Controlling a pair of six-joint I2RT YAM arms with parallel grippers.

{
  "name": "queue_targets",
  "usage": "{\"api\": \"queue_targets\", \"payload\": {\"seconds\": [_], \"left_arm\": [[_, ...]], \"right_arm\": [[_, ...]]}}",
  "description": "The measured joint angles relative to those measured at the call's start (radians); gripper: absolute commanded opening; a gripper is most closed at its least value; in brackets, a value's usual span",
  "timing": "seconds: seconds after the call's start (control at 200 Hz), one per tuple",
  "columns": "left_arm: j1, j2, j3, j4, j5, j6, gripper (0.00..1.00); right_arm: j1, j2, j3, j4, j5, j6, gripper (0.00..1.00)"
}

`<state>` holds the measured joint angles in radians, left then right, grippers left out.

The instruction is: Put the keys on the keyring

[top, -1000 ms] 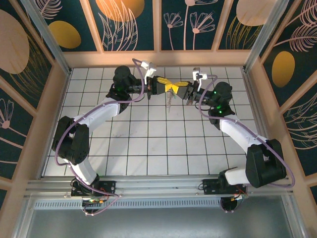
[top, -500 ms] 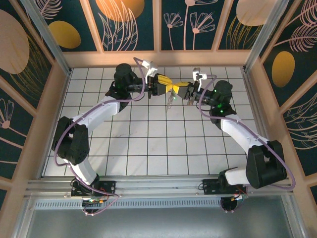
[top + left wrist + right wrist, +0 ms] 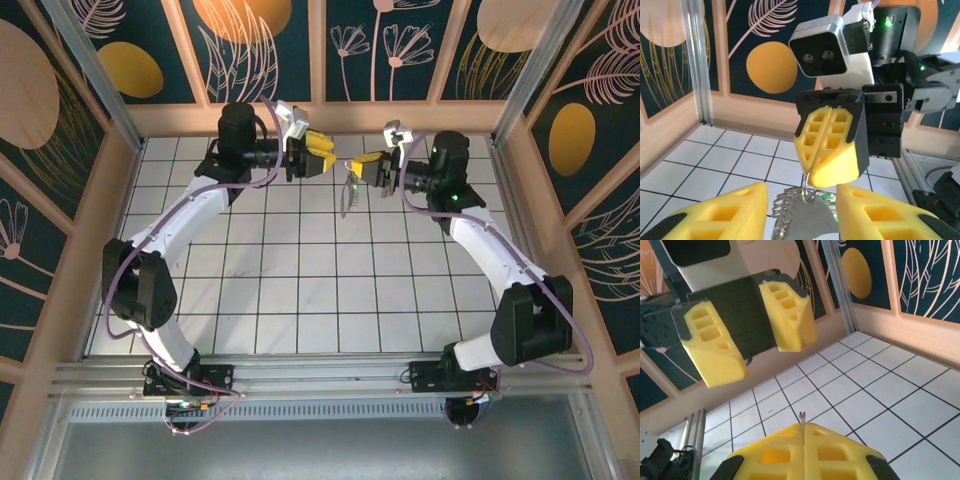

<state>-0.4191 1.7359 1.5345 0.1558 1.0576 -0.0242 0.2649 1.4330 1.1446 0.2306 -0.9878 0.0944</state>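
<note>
Over the far rows of the white tiled tabletop (image 3: 300, 290) the two arms face each other tip to tip. They are hemmed in by a wooden frame and dark teal wall panels (image 3: 130, 70) painted with orange discs and pale leaves. A metal post (image 3: 697, 60) stands in the corner behind them.

The right fingers (image 3: 832, 145) are pressed together, clamped on the top of the keyring (image 3: 804, 186), a thin wire loop hanging from their tips. The keys (image 3: 807, 220) hang on the loop, flat and silvery, with a spot of green (image 3: 832, 214) beside them. The left fingers (image 3: 725, 215) stand apart, one on each side of the bunch in the left wrist view. From above they sit just beside the right fingers, across a small gap.

The right wrist's camera housing (image 3: 827, 47) and black body block much of the wall behind. The bottom edge of the left wrist view cuts off the keys, so their number cannot be told, and from above the bunch is a tiny glint. From the right wrist, a sliver of wire stands up from the seam of the closed fingers, and the rest is hidden beneath them.
</note>
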Motion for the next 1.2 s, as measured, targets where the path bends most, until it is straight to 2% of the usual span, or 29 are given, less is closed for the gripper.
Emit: {"api": "queue_targets", "payload": {"seconds": [0.235, 0.435, 0.836, 1.201], "left_arm": [[0.006, 0.060, 0.088, -0.179, 0.056, 0.096, 0.43], [0.006, 0.092, 0.113, -0.274, 0.080, 0.148, 0.43], [0.006, 0.135, 0.136, -0.340, 0.092, 0.179, 0.43], [0.006, 0.150, 0.149, -0.344, 0.166, 0.181, 0.43]], "right_arm": [[0.000, 0.100, 0.187, -0.313, -0.001, -0.220, 0.00], [0.000, 0.154, 0.241, -0.455, -0.006, -0.310, 0.00], [0.010, 0.159, 0.248, -0.520, -0.044, -0.356, 0.00], [0.023, 0.159, 0.248, -0.519, -0.062, -0.358, 0.00]]}}
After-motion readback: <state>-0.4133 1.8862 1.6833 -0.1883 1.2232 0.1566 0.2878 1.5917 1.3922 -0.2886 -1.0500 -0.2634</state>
